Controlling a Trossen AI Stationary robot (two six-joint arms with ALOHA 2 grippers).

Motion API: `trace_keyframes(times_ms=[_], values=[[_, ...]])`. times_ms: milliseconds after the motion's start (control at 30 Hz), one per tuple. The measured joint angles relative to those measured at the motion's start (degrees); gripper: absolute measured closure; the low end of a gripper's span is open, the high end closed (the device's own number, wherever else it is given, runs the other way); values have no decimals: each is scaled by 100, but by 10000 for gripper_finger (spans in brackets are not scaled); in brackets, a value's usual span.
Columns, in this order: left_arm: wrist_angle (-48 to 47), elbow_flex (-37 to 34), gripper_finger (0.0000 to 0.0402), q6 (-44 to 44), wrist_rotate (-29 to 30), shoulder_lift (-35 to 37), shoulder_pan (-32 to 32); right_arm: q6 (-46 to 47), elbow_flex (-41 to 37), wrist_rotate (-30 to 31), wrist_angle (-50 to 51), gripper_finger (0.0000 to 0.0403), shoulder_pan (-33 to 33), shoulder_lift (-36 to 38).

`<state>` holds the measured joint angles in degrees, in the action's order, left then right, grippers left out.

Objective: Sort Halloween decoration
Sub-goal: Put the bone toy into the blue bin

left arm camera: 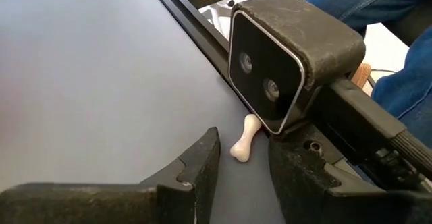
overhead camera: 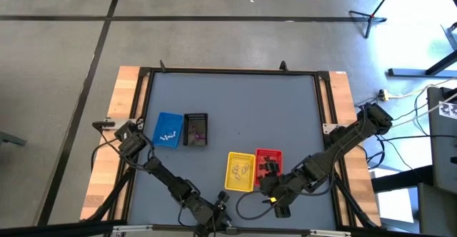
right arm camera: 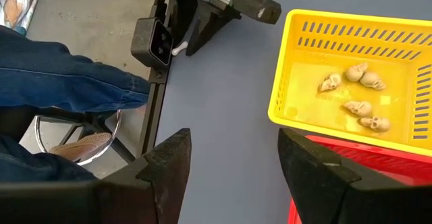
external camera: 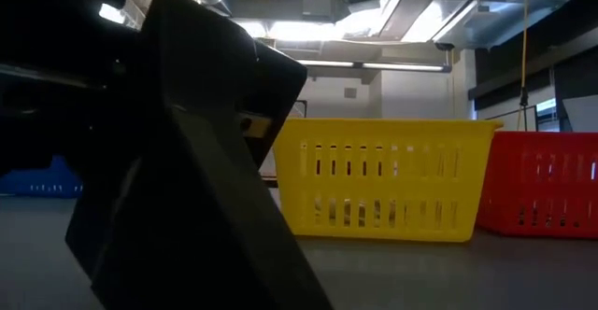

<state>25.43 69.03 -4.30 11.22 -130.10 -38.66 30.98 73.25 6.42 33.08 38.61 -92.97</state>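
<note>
Nearly sorted: skulls (right arm camera: pixel 354 92) in yellow basket (right arm camera: pixel 283 89); one bone (left arm camera: pixel 244 138) loose between open left gripper (left arm camera: pixel 243 166) fingers; right gripper (right arm camera: pixel 233 160) open, empty.

We see glossy slotted plastic in the yellow basket (right arm camera: pixel 290 82), a smooth matt grey table (left arm camera: pixel 88 69) edged in pale wood, and a scuffed matt black camera housing (left arm camera: pixel 297 55).

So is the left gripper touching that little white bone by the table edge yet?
Apart. The left wrist view shows the bone lying on the table ahead of the open left gripper, with bare tabletop between it and both fingertips.
</note>
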Motion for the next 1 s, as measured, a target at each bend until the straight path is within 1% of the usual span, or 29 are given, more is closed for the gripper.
trace_keyframes(times_ms=[200, 333, 400, 633, 833, 1000], values=[[-15, -13, 273, 5, 29, 7, -128, 0, 0, 2, 0, 182, 0, 0], [-60, -24, 273, 3, 113, 140, -174, 1, 0, 0, -1, 182, 0, 0], [-165, -29, 273, 29, 195, 213, -193, 2, 0, 0, -4, 182, 0, 0], [-639, -28, 273, 144, 198, 372, -203, 2, 0, 0, -11, 182, 0, 0], [-560, -41, 273, 164, 241, 376, -149, 2, 0, 5, -14, 182, 0, 0], [-186, -57, 273, 38, 233, 374, 33, 2, 0, 52, -15, 182, 0, 0]])
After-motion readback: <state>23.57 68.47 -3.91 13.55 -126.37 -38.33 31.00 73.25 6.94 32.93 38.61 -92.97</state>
